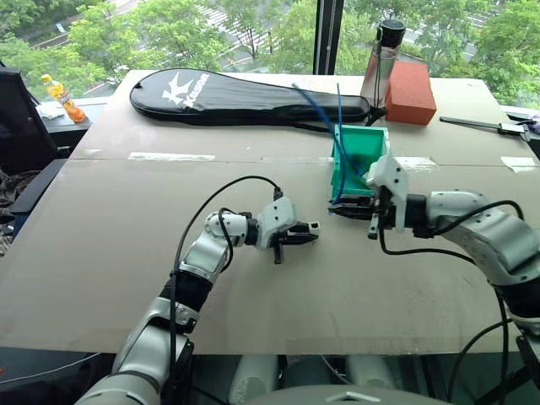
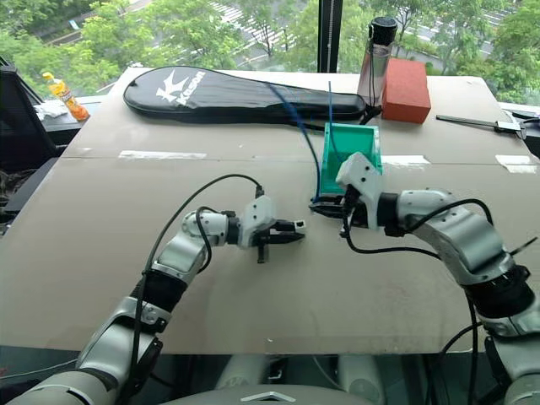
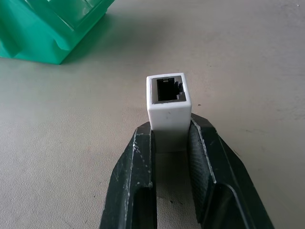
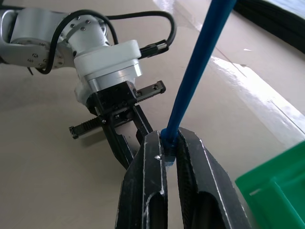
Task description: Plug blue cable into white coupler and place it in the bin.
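Observation:
My left gripper (image 3: 169,128) is shut on the white coupler (image 3: 167,98), whose dark socket faces up toward the wrist camera. It hovers low over the table (image 1: 126,253), left gripper (image 1: 302,234) pointing right. Facing it a short gap away, my right gripper (image 1: 344,209) is shut on the blue cable (image 4: 190,76) near one end, right gripper (image 4: 170,137). The cable (image 1: 316,114) arcs up and back over the table. The teal bin (image 1: 371,132) stands just behind the right gripper. The cable's plug shows between the fingers.
A second, straight blue cable (image 1: 339,105) sticks up from the bin. Behind lie a black racket bag (image 1: 236,94), a red block (image 1: 410,93), a dark-capped bottle (image 1: 384,63) and a thin tool (image 1: 485,125). An orange bottle (image 1: 63,97) sits far left.

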`<state>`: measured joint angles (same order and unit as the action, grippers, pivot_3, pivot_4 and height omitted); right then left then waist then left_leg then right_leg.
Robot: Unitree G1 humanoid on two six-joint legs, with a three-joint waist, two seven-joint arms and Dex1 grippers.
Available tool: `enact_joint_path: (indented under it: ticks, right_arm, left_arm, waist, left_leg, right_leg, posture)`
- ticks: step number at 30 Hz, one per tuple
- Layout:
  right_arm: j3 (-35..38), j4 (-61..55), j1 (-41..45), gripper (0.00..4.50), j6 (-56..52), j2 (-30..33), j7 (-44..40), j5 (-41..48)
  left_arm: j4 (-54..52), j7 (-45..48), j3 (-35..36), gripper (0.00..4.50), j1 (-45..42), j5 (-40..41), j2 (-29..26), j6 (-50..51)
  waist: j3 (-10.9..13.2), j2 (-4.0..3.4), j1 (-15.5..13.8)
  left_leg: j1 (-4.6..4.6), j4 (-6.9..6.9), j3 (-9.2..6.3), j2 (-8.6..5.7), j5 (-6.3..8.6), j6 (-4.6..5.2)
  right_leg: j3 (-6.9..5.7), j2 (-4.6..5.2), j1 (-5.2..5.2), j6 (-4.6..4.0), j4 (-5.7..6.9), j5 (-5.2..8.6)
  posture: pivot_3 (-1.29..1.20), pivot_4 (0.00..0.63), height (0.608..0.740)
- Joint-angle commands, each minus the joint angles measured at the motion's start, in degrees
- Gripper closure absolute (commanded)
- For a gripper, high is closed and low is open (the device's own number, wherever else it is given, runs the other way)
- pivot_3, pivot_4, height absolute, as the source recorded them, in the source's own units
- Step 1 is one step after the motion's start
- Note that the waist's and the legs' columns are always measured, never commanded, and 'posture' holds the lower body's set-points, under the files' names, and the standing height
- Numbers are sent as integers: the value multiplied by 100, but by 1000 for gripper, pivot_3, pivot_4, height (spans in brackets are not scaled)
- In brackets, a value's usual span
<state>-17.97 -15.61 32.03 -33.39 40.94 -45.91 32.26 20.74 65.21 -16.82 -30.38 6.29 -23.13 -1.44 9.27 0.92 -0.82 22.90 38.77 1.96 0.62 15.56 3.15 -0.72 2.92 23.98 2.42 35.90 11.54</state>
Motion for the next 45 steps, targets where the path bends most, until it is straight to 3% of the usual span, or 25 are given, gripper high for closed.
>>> enact_joint_path:
  ticks: [1, 15, 26, 39, 45]
  right_arm:
    - [-251, 391, 340, 4500, 419, -254, -492, -545]
    - [-647, 1441, 562, 4500, 1109, -767, -1425, -1790]
    - [-773, 2054, 731, 4500, 1544, -702, -2287, -2211]
    - [-1104, 3175, 1443, 4500, 1806, -1177, -2988, -2725]
    - [-1367, 3348, 1232, 4500, 1957, -1259, -3152, -3029]
  left_arm:
    - [44, 32, -46, 4194, 10, -113, -23, -139]
    - [-67, 49, 1, 4194, 92, -82, -54, -137]
    - [27, 49, 1, 4194, 42, -89, -2, -160]
    - [-3, -51, -4, 4194, 106, -111, 59, -214]
    - [11, -89, 8, 4194, 120, -114, 90, -224]
  waist:
    - [0, 0, 2]
    - [-1, -1, 11]
    - [-2, -2, 12]
    - [-4, -3, 16]
    - [-15, -5, 15]
  left_leg:
    - [0, 0, 0, 0, 0, 0]
    - [-4, 4, 0, -1, 0, 0]
    - [-12, 4, 1, -1, 0, 0]
    - [-16, 9, 1, -1, 0, -1]
    - [-19, 10, 1, -1, 0, -1]
  right_leg:
    - [0, 1, 0, 0, -1, 0]
    - [-3, 2, -1, 0, 5, -1]
    - [-3, 2, -7, 0, 7, -1]
    - [-3, 3, -10, -1, 13, -2]
    - [-3, 6, -10, -1, 17, -2]
  posture:
    - [0, 150, 740]
    - [0, 150, 740]
    - [0, 150, 740]
    - [0, 150, 740]
    - [0, 150, 740]
